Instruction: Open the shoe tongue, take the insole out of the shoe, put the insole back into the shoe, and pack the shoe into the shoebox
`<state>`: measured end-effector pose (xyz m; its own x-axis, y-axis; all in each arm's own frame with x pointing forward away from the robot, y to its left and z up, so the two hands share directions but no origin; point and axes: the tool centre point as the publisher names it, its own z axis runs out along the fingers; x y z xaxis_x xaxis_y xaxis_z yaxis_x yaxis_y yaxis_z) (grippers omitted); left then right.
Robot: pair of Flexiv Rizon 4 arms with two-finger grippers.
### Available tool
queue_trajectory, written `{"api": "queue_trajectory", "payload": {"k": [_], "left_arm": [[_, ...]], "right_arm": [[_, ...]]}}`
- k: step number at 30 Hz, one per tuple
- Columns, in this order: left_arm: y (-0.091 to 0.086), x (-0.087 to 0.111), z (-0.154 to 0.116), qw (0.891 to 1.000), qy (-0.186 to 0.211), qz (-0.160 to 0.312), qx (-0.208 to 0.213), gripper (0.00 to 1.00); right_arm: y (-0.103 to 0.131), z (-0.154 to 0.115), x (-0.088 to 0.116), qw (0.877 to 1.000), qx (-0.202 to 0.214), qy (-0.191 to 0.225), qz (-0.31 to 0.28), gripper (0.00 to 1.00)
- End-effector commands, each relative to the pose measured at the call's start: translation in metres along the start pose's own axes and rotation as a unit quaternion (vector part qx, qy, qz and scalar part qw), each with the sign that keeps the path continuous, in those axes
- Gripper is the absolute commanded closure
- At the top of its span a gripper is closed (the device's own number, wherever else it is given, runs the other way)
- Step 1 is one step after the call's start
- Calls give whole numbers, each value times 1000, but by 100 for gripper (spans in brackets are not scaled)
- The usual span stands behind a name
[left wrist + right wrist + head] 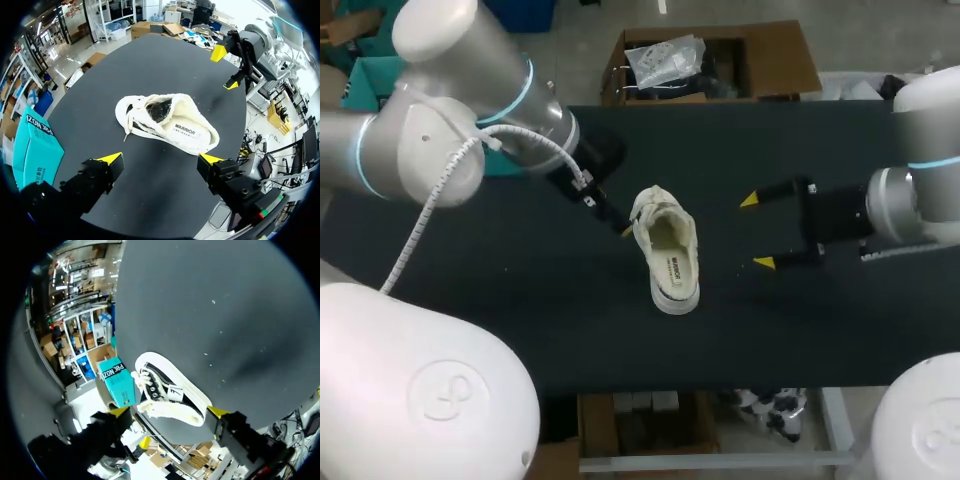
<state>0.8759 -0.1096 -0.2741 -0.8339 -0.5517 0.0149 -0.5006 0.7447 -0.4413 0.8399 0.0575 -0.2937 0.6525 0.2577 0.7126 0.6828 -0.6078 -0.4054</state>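
The shoe (667, 245) lies on the surface (520, 310), insole still inside. My left tool (161, 160) hangs spread just beside it, my right tool (756, 231) spread, well apart. Tongue-opening seems the step in hand: pinch the tongue next.

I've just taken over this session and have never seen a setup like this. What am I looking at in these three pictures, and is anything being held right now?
You are driving two robot arms at a black table. The rectangular picture looks down from above and behind the robot. In it the left arm comes in at the left and the right arm at the right. The two round pictures come from a camera on each wrist, looking out along that arm's yellow-tipped jaws. Two things lie on the table: a teal shoebox and a white shoe, sole down with its opening facing up. The left jaws stand open close beside it. The right jaws stand open too, but clearly apart from it. Nothing is held.
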Motion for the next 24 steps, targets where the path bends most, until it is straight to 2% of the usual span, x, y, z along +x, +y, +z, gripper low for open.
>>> {"api": "queue_trajectory", "payload": {"k": [1,4,5,7,9,10,12,14,18,24], "left_arm": [[-11,2,7,995,5,-69,-75,0],[-17,6,22,979,24,-153,-129,0],[-18,6,27,969,28,-192,-152,0],[-18,7,36,953,37,-237,-183,0],[-18,6,45,933,47,-288,-211,0],[-18,6,48,924,58,-303,-226,0],[-17,6,53,910,52,-335,-238,0],[-17,6,55,904,32,-352,-242,0],[-17,6,55,904,32,-352,-242,0],[-17,6,55,904,32,-352,-242,0]], "right_arm": [[6,-9,1,856,517,-8,4,0],[9,-23,-1,889,458,-3,-1,0],[7,-27,-1,898,440,-1,-9,0],[1,-36,1,921,390,-7,-13,0],[-6,-42,4,941,339,-6,-13,0],[-10,-45,5,947,320,-13,-10,0],[-16,-48,8,961,274,-19,5,0],[-22,-49,11,971,235,-30,21,0],[-31,-49,15,984,168,-43,51,0],[-41,-48,19,992,94,-49,75,0]]}}
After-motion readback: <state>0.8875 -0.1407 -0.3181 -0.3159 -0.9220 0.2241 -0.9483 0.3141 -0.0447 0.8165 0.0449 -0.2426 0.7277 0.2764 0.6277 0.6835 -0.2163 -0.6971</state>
